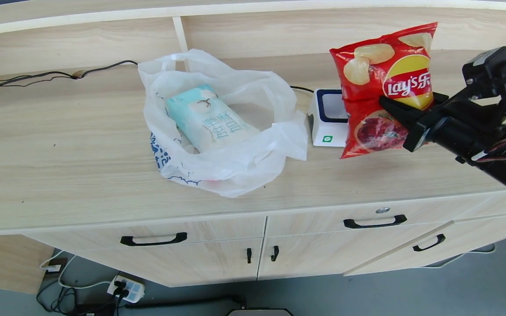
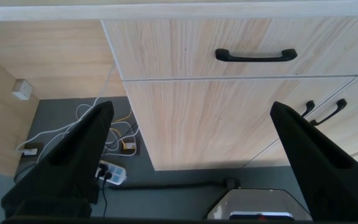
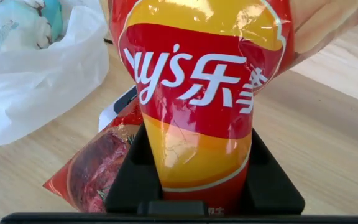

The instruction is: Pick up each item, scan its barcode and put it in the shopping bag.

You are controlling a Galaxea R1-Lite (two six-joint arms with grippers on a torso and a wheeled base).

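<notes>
My right gripper (image 1: 411, 109) is shut on a red bag of chips (image 1: 382, 87), holding it upright in the air over the right part of the counter. The chip bag (image 3: 194, 99) is pinched at its middle between the two black fingers (image 3: 129, 177). The bag hangs just in front of a small white barcode scanner (image 1: 327, 116). Left of the scanner lies the open white plastic shopping bag (image 1: 218, 127), with a light blue and white pack (image 1: 207, 118) inside it. My left gripper (image 2: 191, 162) is open, low in front of the cabinet drawers.
The wooden counter (image 1: 59, 145) has a raised back shelf (image 1: 103, 22) behind it. Black cables (image 1: 37, 77) run along the back left. Drawers with black handles (image 1: 154, 240) sit below, and a power strip (image 1: 125, 287) lies on the floor.
</notes>
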